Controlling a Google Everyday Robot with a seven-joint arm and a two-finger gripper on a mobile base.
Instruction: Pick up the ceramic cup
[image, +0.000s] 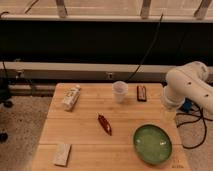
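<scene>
The ceramic cup (120, 91) is small, pale and slightly tapered. It stands upright near the back edge of the wooden table (85, 137), about the middle. My white arm (189, 86) comes in from the right. My gripper (169, 111) hangs below it over the table's right edge, well to the right of the cup and apart from it.
A white labelled bottle (70, 97) lies at the back left. A dark flat object (142, 92) lies just right of the cup. A red object (105, 124) lies mid-table. A green plate (152, 143) sits front right, a pale packet (62, 154) front left. Cables hang at the right.
</scene>
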